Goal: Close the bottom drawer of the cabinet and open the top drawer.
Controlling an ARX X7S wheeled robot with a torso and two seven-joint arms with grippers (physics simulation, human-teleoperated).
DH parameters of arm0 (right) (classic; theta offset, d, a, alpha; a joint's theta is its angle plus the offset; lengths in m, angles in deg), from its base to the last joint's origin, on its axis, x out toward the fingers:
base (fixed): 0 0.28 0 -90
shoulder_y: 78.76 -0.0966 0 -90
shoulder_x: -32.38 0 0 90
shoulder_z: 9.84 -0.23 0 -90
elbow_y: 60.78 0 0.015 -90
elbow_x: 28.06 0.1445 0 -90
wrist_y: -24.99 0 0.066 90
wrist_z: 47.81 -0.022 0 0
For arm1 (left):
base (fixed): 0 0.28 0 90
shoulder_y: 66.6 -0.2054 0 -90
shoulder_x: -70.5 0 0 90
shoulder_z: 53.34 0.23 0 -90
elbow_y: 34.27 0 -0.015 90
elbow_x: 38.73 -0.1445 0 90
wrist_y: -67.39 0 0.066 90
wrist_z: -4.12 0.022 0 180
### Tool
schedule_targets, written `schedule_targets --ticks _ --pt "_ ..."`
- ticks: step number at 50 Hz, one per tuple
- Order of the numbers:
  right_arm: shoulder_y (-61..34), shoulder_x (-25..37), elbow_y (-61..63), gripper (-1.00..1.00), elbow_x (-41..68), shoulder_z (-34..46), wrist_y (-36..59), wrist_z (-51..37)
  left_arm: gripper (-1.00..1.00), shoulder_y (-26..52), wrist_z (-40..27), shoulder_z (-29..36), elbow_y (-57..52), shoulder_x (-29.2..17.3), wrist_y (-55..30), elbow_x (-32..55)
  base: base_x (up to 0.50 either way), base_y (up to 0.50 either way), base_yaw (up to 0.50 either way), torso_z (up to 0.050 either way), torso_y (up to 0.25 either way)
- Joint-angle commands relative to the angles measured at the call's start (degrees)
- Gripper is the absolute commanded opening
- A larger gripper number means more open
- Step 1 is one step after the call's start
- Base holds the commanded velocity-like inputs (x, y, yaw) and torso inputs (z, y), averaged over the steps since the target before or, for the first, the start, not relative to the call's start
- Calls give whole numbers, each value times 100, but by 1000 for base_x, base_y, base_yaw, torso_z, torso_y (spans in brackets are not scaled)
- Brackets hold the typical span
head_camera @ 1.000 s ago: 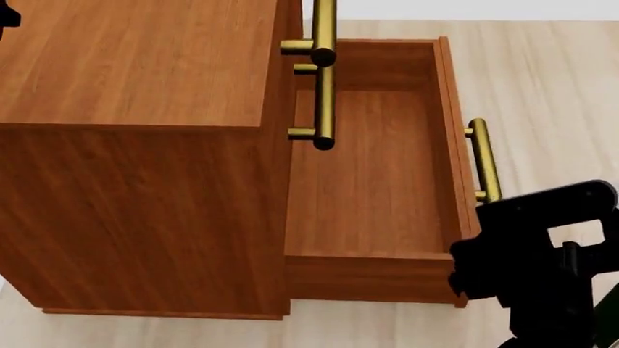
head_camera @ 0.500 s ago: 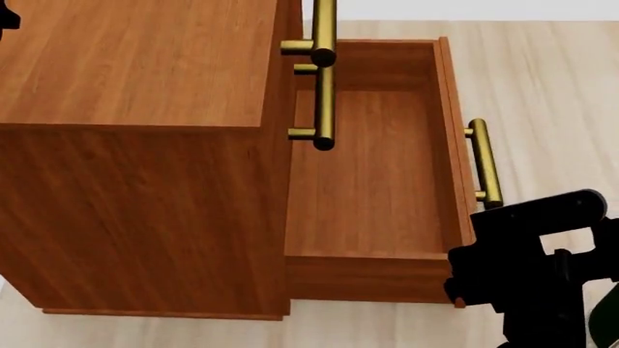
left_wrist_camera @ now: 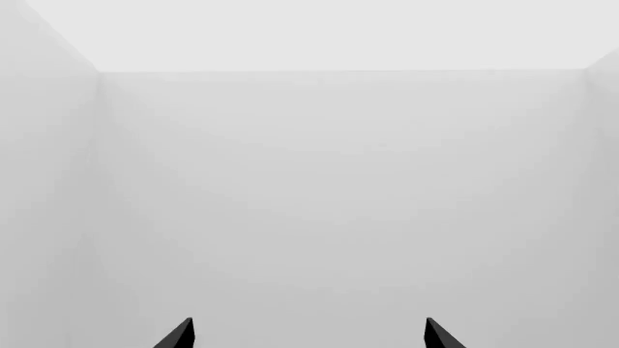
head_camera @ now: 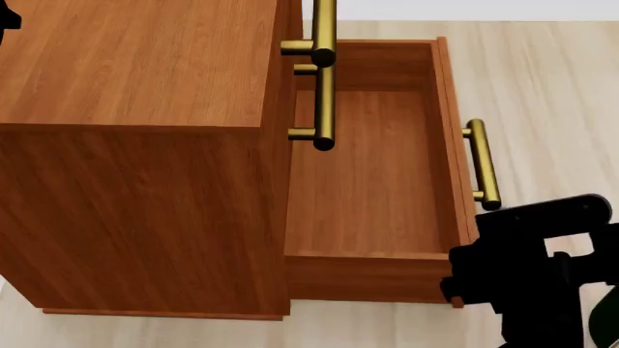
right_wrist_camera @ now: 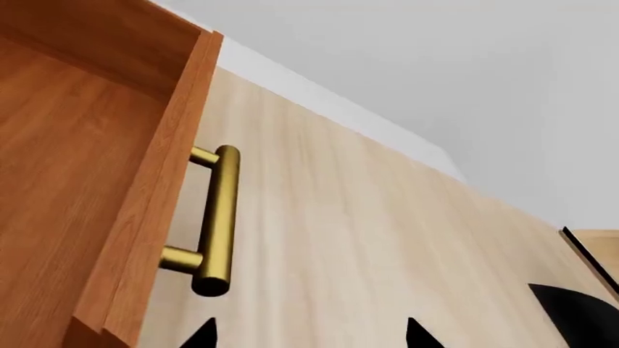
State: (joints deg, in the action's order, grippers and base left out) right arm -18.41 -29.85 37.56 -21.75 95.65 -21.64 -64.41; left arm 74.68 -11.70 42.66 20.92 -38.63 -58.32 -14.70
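Observation:
The cabinet is seen from above in the head view. Its bottom drawer is pulled far out and empty, with its brass handle on the outer face; that handle also shows in the right wrist view. The top drawer's handle sits above the middle drawer's handle; both drawers look pushed in. My right gripper is open and empty, its black body beside the bottom drawer's near front corner, next to the handle's near end. My left gripper is open and empty, facing a blank grey wall.
Pale wood floor lies beyond the open drawer's front. A dark round object sits on the floor at the edge of the right wrist view. A grey wall stands behind.
My right gripper has shifted lower and a little toward the drawer's front corner in the head view. The bottom drawer's front and handle have edged slightly toward the cabinet.

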Motion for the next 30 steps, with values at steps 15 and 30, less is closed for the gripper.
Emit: schedule_targets --ticks 15,30 --pt "88 -227 -330 100 632 -93 -386 677 100 68 -43 47 58 -19 31 21 2 0 2 0 -4" --pt "82 -299 -314 100 847 -78 -570 933 100 84 -85 49 21 -53 2 56 1 0 1 0 -2"
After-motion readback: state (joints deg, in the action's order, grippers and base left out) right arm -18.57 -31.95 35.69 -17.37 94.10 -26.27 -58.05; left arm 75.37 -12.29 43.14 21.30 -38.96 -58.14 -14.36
